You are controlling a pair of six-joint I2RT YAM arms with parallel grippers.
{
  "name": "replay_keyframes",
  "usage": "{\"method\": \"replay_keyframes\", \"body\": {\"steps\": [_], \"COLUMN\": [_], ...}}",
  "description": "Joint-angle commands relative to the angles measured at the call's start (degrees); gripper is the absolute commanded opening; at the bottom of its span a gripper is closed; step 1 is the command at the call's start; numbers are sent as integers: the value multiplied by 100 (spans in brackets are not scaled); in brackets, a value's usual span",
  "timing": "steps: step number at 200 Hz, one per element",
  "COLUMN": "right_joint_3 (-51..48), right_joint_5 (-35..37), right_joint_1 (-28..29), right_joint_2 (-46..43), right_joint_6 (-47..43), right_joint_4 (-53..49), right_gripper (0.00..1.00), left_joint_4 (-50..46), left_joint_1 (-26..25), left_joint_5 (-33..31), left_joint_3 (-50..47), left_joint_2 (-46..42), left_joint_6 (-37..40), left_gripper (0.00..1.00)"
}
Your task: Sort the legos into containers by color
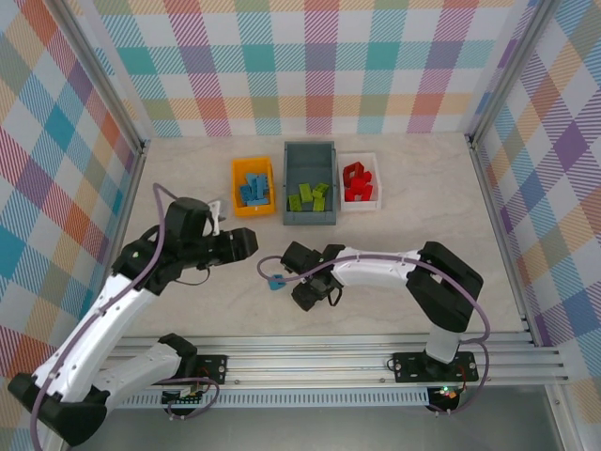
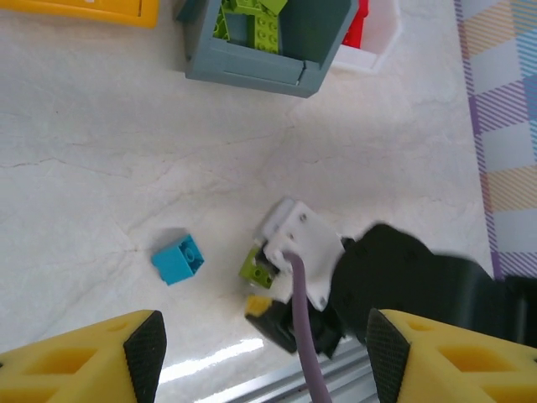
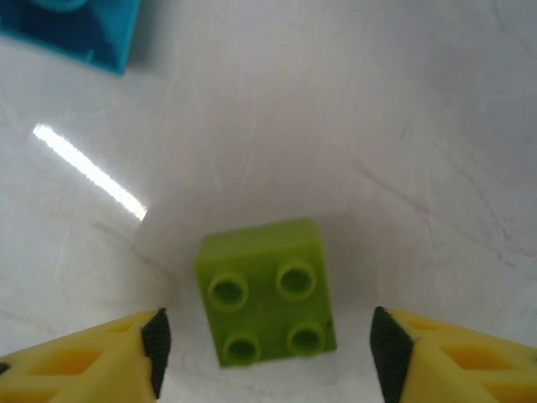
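The right gripper (image 3: 264,348) hangs with jaws wide and empty, astride a lime green lego (image 3: 267,290) that lies on the tabletop, well to the near side of the grey-blue bin (image 1: 310,218). It seems lined up to pinch it. The left gripper (image 2: 266,348), also wide and empty, hovers off that bin's near-left, probably to give room.

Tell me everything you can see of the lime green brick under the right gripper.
The lime green brick is a square piece of glossy plastic with four hollow round studs on top. It lies flat, studs up, on the pale marbled table, between the open fingers of the right gripper, with a gap on each side; only the table touches it. A blue brick lies apart from it.
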Motion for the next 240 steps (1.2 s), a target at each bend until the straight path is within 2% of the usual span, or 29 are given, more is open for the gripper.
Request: {"method": "replay_keyframes", "body": {"steps": [1, 24, 65, 90, 121, 143, 177, 240], "right_joint_3": [210, 230, 182, 233, 970, 1904, 3739, 6866], "right_joint_5": [-74, -121, -100, -20, -112, -235, -263, -358], "right_joint_1": [-76, -80, -93, -257, -1024, -1502, -2073, -2620], "right_joint_2": [155, 185, 83, -423, -713, -235, 1033, 3261], "right_joint_6": [-160, -121, -4, 166, 362, 481, 722, 771], "right_joint_4": [-10, 29, 19, -69, -293, -372, -690, -1400], "right_gripper": [59, 48, 37, 35, 37, 36, 36, 36], "left_joint_4": [-458, -463, -343, -287, -4, 244, 701, 1158], "left_joint_1": [-25, -25, -25, -25, -25, -25, -25, -58], "left_joint_5": [91, 75, 94, 146, 178, 139, -52, 6], "left_joint_3": [-11, 10, 123, 276, 491, 621, 640, 432], "left_joint_2": [-266, -259, -172, -104, 58, 262, 494, 783], "left_joint_6": [-87, -97, -106, -93, -90, -50, -49, -75], "left_gripper": [66, 66, 66, 66, 67, 67, 67, 67]}}
